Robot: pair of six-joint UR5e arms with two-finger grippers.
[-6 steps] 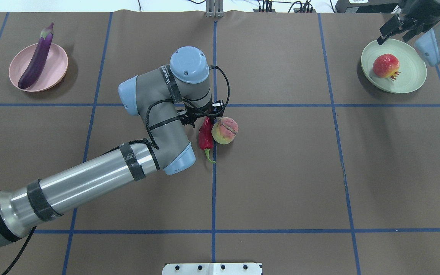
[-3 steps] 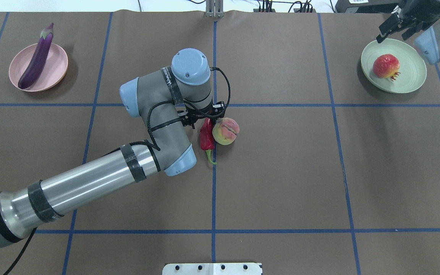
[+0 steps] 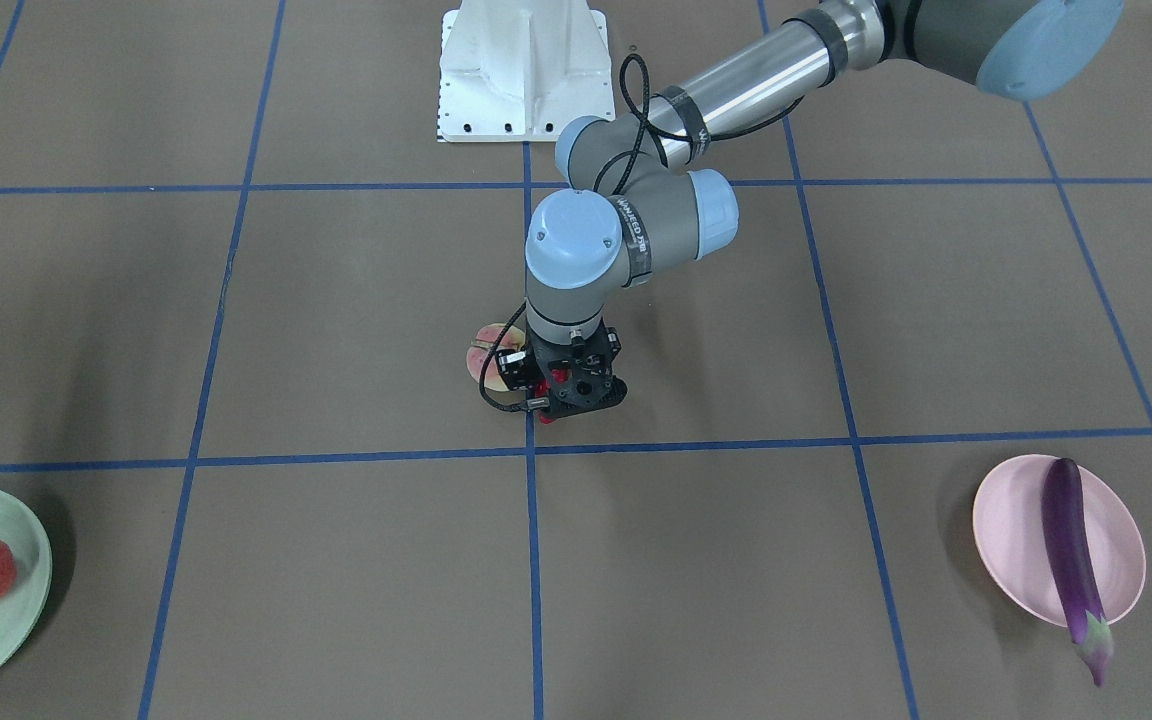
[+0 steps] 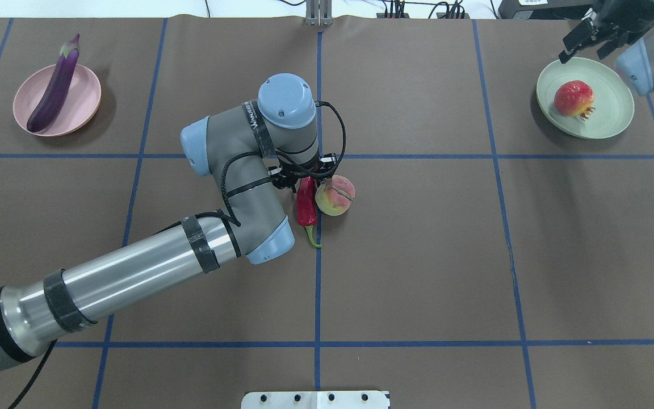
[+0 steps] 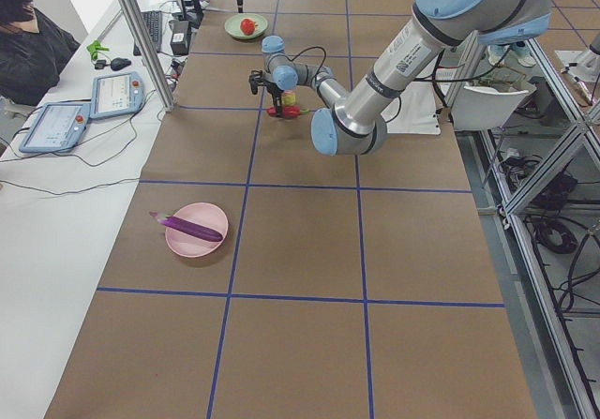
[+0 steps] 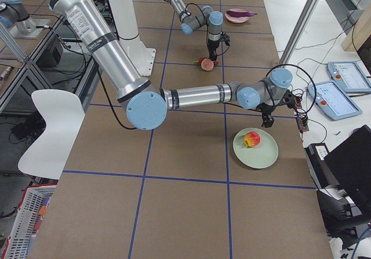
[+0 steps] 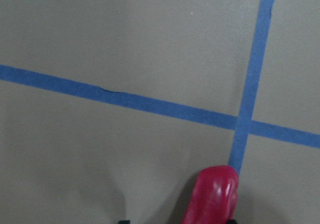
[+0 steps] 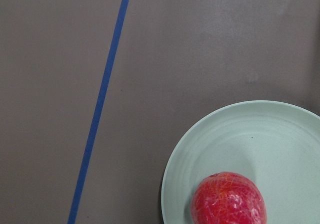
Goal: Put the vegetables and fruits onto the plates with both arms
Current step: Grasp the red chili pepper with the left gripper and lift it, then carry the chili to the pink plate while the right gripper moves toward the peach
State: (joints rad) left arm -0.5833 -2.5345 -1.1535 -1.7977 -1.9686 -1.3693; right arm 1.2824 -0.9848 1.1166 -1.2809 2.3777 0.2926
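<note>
The red chili (image 4: 306, 204), green stem trailing, lies with its stemless end at the left gripper's (image 3: 564, 388) jaws, the pink-yellow peach (image 4: 335, 196) just beside them. The purple eggplant (image 4: 54, 91) spans the pink plate (image 4: 86, 108), well apart. The mottled pomegranate (image 4: 573, 97) sits on the mint plate (image 4: 611, 119), near the right gripper's (image 4: 581, 54) jaws.

Left end effector (image 4: 305, 178) low and vertical

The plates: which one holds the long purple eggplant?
The pale pink plate; the eggplant lies across it, while the mint green plate holds the pomegranate.

Silver-grey tubular arms (image 4: 134, 272), light blue joint caps (image 4: 285, 100), black cables (image 4: 223, 182)
</note>
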